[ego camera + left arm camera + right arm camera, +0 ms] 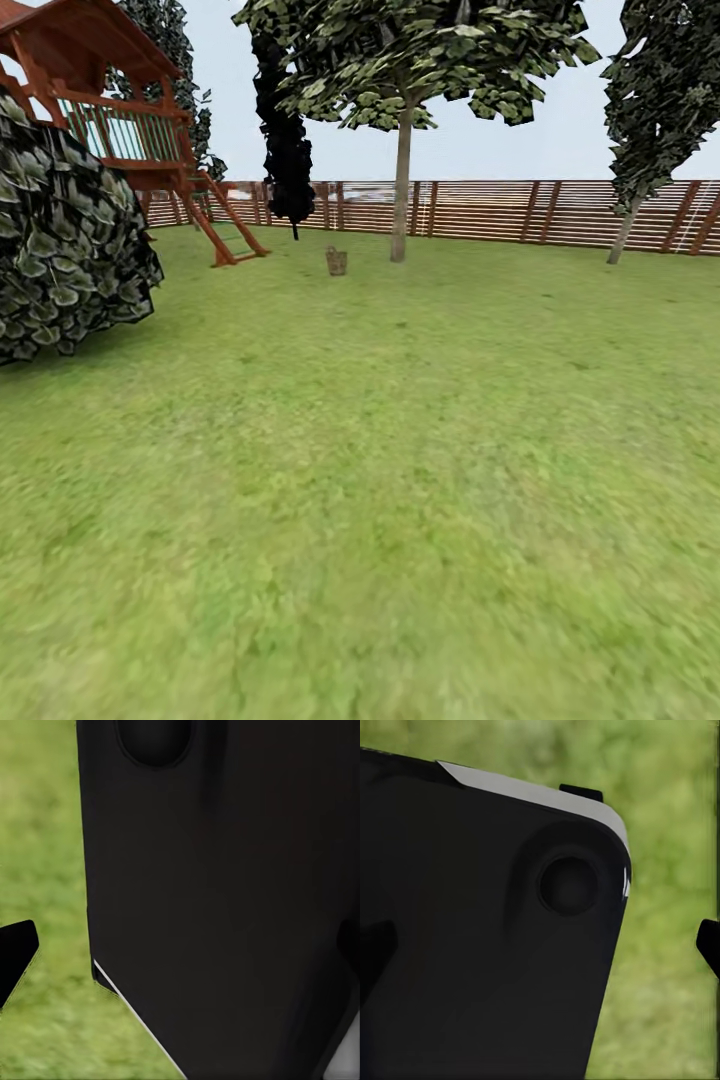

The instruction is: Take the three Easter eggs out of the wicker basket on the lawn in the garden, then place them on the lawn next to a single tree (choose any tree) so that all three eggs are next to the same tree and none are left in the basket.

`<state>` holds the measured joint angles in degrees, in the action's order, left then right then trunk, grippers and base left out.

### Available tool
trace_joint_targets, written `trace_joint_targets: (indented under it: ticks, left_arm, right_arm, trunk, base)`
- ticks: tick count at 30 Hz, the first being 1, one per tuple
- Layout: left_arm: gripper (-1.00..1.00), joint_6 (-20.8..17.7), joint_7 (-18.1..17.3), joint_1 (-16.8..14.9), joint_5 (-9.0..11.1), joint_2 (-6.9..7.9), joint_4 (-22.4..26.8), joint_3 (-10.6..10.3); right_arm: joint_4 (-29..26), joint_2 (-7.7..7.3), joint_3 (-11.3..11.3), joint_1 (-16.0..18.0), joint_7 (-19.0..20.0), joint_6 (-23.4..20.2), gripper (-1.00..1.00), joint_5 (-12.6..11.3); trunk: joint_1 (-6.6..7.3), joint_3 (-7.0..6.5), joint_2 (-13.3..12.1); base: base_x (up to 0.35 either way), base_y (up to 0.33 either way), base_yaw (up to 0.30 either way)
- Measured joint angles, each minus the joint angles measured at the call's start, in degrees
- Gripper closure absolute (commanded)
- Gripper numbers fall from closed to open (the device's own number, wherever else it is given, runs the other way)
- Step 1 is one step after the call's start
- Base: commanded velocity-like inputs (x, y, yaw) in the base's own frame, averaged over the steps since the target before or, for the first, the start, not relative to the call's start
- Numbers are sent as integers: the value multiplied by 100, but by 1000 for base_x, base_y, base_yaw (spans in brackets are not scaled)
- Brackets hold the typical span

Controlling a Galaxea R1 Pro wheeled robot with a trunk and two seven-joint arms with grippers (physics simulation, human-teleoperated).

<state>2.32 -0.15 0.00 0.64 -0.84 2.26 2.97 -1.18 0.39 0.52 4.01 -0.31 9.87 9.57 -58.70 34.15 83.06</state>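
Far across the lawn [380, 480], the wicker basket [336, 261] stands just beside the broad tree [402, 180], near the fence [480, 210]. Whether either gripper is open, I cannot tell; dark robot body [225, 900] blocks both wrist cameras, arms apparently tucked for driving.

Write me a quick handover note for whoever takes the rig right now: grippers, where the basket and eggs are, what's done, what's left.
Grippers: both wrist views look past dark robot bodywork onto grass; open or shut cannot be told.
Wicker basket: far ahead on the lawn, standing just left of the pale-trunked tree, in front of the fence.
Easter eggs: too distant to make out; nothing visible lying on the grass by the tree.
Done: nothing of the egg moving, as far as can be seen.
Left: drive up to the basket, take out all three eggs, set them on the grass beside one tree; this one is probably the handiest.
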Motion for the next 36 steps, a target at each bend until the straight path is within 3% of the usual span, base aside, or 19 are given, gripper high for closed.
trace_joint_targets:
  ticks: [36]
  left_arm:
    - [-100,-3,7,0,3,15,-8,5]
  right_arm:
    - [0,-4,-1,0,-1,2,-100,-1]
  trunk:
    - [0,0,0]
  base:
    - [337,0,0]
